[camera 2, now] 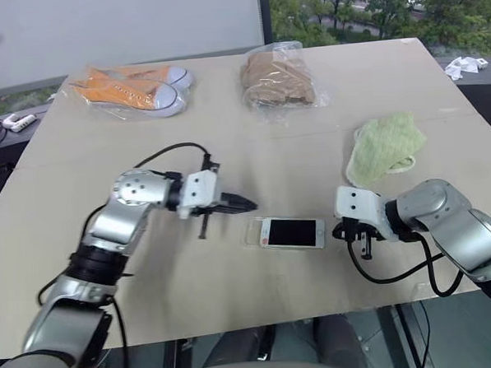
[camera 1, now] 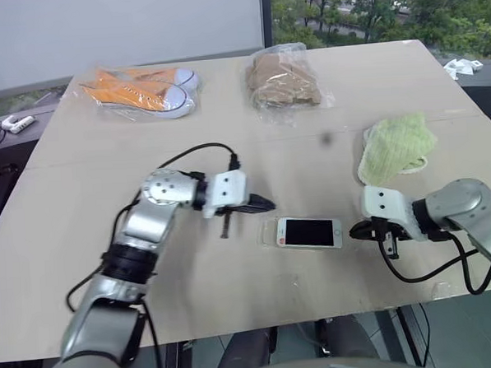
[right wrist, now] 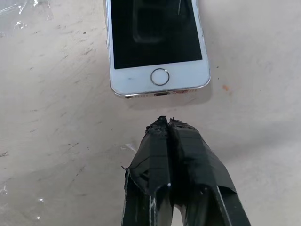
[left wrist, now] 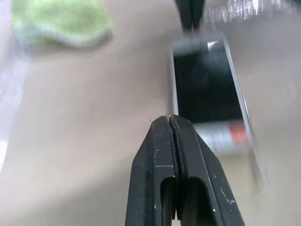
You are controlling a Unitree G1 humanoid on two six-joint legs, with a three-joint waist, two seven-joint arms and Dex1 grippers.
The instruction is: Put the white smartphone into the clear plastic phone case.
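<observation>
White smartphone (camera 1: pixel 310 232) is seen flat, screen up, on the tabletop (camera 1: pixel 84 242), only partly in the clear plastic phone case (camera 1: pixel 270 232), whose edge shows at the phone's left end. Left pincer (camera 1: pixel 267 204) is pressed closed, empty, just above-left of the phone; right pincer (camera 1: pixel 354 230) is likewise closed, empty, just off the home-button end.

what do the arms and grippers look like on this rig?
Both arms are silver-grey metal with black joint bands and loose black cables looping outside. Each wrist carries a white block. The left gripper has smooth black fingers with ridged inner faces; the right gripper has fingers wrapped in frayed black tape.
</observation>
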